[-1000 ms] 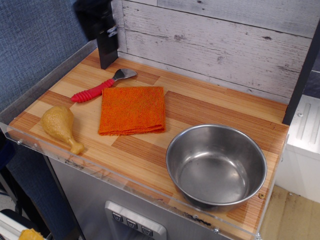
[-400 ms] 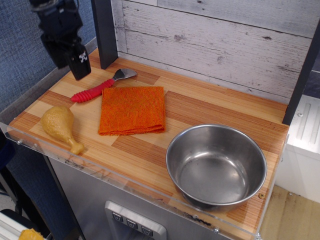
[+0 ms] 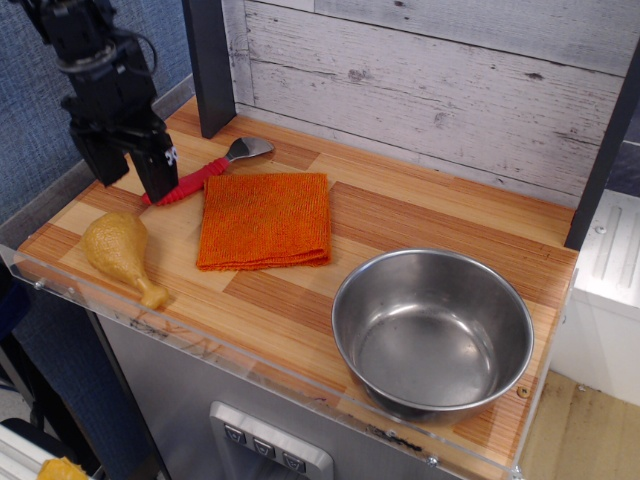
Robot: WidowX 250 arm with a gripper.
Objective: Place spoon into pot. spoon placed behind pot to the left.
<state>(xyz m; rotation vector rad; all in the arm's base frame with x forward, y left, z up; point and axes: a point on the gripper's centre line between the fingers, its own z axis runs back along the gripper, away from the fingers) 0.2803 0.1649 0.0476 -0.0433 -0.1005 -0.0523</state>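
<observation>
Lying on the wooden counter (image 3: 420,215) at the back left, the spoon (image 3: 205,172) pointed its silver bowl end toward the plank wall (image 3: 430,80) and its ribbed red handle toward the left front, just beside the top edge of the folded orange cloth (image 3: 264,220). The gripper (image 3: 128,178) hung over the near tip of that handle, its two dark fingers (image 3: 155,170) spread apart and holding nothing; whether they already touched the counter could not be told from this view. The toy chicken drumstick (image 3: 120,253) lay just in front of the gripper, near the counter's left front edge. The pot (image 3: 432,330), a wide shiny steel bowl, stood empty at the front right, well apart from the spoon, with the cloth between them. The likeliest trouble seemed to be the grasp point: closing on the very end of the handle could let the spoon pivot or slip out under the weight of its metal end. A descent slightly off line might also pinch the cloth's corner or nudge the drumstick. During the carry, a low path could drag the spoon across the cloth or knock it against the pot's rim.
</observation>
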